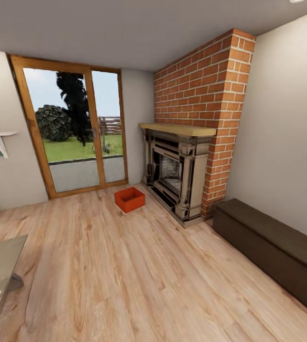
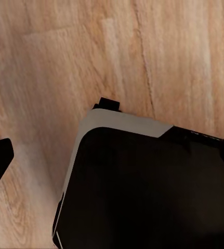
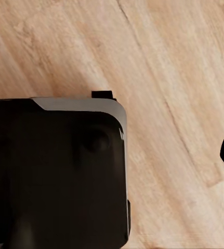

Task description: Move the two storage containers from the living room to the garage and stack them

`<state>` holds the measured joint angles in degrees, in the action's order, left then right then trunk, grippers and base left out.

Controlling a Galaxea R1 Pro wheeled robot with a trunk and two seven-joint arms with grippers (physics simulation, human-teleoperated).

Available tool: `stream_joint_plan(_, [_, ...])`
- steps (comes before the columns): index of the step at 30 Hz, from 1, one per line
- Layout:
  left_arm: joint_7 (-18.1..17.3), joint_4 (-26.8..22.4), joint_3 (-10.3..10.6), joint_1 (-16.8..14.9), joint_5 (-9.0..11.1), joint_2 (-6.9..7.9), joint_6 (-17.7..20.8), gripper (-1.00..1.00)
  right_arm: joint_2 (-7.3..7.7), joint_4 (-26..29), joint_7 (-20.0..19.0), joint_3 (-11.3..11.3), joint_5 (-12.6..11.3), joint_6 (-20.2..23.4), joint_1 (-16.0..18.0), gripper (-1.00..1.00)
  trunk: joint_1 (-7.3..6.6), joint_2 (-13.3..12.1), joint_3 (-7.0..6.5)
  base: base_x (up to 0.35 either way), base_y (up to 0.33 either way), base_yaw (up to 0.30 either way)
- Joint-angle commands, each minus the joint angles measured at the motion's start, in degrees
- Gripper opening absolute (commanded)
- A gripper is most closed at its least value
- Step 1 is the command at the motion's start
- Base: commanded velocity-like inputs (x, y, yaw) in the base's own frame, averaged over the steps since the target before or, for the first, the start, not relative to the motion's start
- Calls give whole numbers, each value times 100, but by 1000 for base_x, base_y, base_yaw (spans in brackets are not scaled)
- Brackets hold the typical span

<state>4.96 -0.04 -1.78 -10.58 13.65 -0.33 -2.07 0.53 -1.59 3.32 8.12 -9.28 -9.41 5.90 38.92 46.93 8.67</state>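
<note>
room: living room | storage container (image 1: 129, 199) on the wood floor (image 1: 125, 275) beside the fireplace (image 1: 177, 175), well apart from me | handling: looks rigid, thin-walled, light; I'd pinch one upright wall at its rim | my grippers: both open wide

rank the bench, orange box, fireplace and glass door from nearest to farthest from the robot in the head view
1. bench, right, by the wall
2. fireplace, ahead right
3. orange box, on the floor left of the fireplace; close call with it
4. glass door, far wall
</note>
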Motion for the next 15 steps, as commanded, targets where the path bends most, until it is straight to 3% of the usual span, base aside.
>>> stream_joint_plan(1, [13,5,-16,-6,15,-2,-20,100,-1,-17,5,49,-56,-35,7,100,4,5,8,321,-65,265])
stream_joint_plan(6, [13,5,-16,-6,15,-2,-21,100,6,-17,2,49,-53,-33,7,100,4,5,8,321,-104,136])
stream_joint_plan(15, [13,6,-16,-6,15,-2,-22,100,17,-17,-2,57,-40,-28,7,100,4,5,8,320,-141,11])
